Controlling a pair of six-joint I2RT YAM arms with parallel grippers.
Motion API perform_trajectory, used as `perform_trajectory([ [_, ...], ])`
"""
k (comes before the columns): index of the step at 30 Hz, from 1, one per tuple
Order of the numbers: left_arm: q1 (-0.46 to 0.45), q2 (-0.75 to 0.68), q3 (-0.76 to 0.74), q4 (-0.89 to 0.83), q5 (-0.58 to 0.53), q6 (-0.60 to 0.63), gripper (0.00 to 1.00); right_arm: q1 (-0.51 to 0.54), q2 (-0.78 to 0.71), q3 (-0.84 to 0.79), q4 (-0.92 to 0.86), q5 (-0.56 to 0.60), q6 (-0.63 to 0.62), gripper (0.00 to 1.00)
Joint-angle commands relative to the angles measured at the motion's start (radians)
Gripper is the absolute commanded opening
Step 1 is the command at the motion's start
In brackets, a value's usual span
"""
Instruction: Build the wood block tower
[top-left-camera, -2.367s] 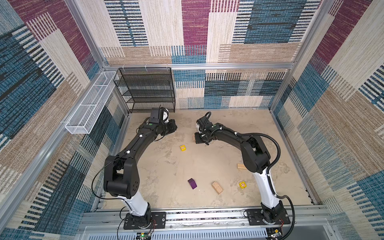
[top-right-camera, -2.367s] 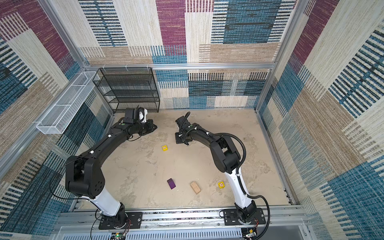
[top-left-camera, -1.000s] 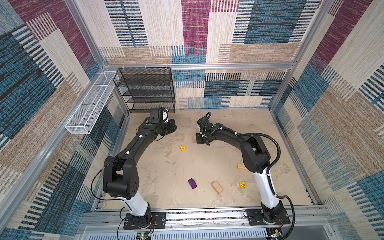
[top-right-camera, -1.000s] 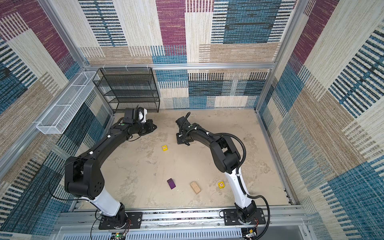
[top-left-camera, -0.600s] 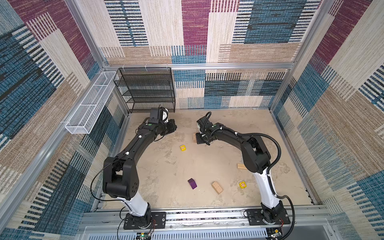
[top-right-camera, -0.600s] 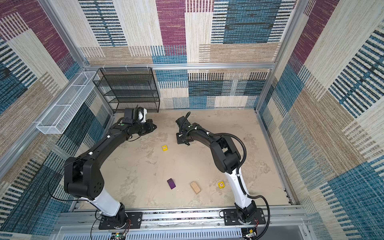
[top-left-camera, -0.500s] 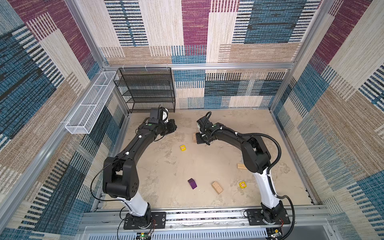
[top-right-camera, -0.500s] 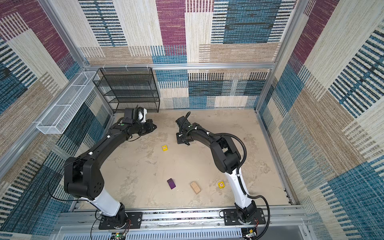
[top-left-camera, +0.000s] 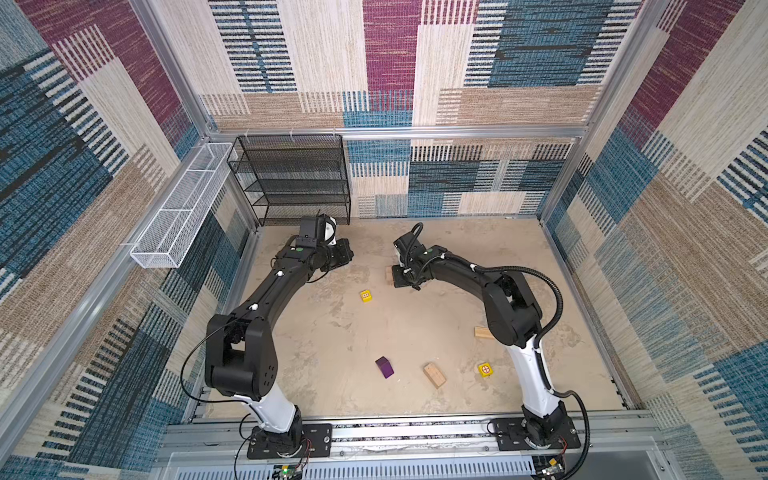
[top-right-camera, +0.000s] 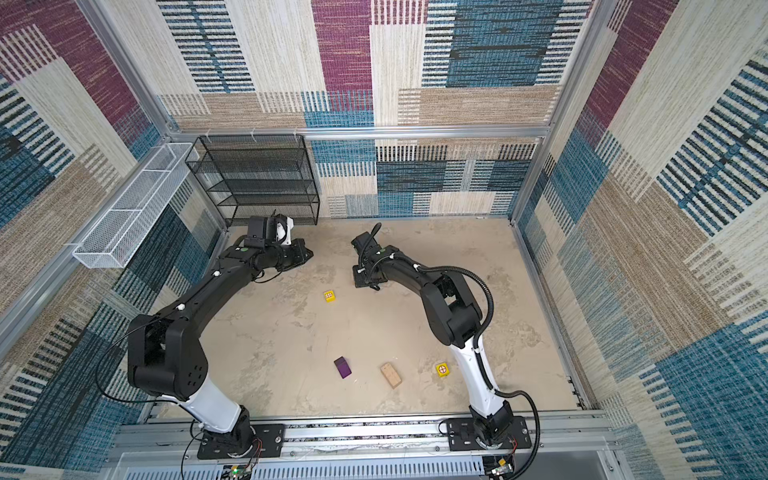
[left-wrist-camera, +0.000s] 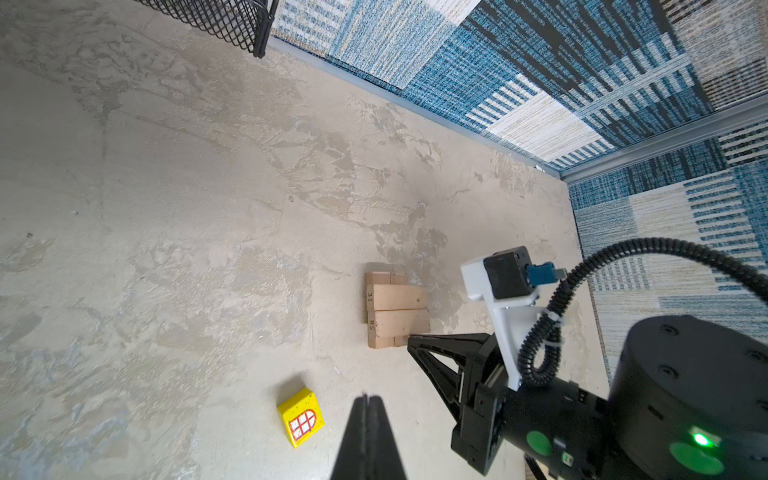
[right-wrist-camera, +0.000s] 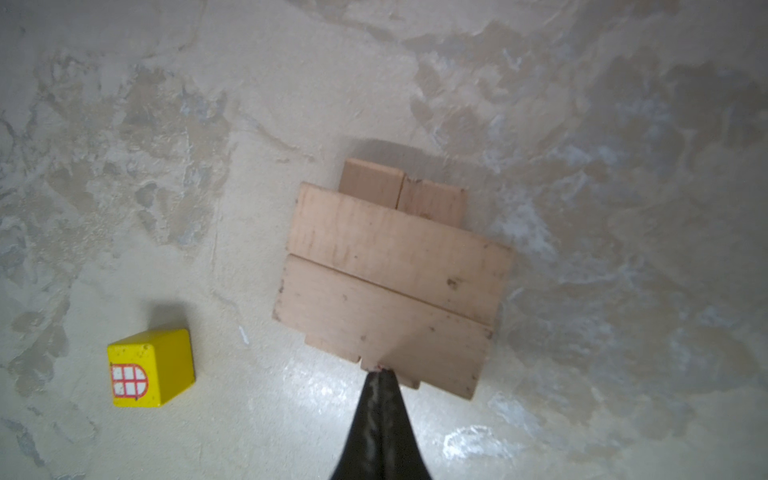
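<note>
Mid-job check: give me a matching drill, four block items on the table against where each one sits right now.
Things:
1. wood block tower
2. window-print yellow cube
3. crossed-circle yellow cube
4. purple block

Places:
A. beside the white lower link of the right arm
B. left of the loose tan brick in a top view
C. at the tip of the shut right gripper
D. lone block nearest the tower

Pairs: 1-C, 2-D, 3-A, 4-B

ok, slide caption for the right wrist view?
Shut right end effector poised at the edge of the two-layer wood block tower, yellow window cube lying apart.
</note>
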Motion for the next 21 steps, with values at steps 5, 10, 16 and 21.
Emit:
perform_trajectory([
  [5,0.003,-0.007,-0.003,0.018,0.008,0.011,0.02,0.001,-0.008,0.009,-0.002,0.007,-0.007,0.00],
  [10,0.003,-0.009,-0.003,0.019,0.008,0.010,0.02,0.000,-0.026,0.009,-0.011,-0.012,-0.005,0.00],
  [16,0.005,-0.020,-0.003,0.020,0.003,0.010,0.02,0.001,-0.093,-0.010,-0.006,-0.017,0.009,0.00],
  [21,0.002,-0.049,-0.001,0.009,-0.035,0.021,0.03,0.001,-0.183,-0.042,0.011,0.009,0.017,0.00],
])
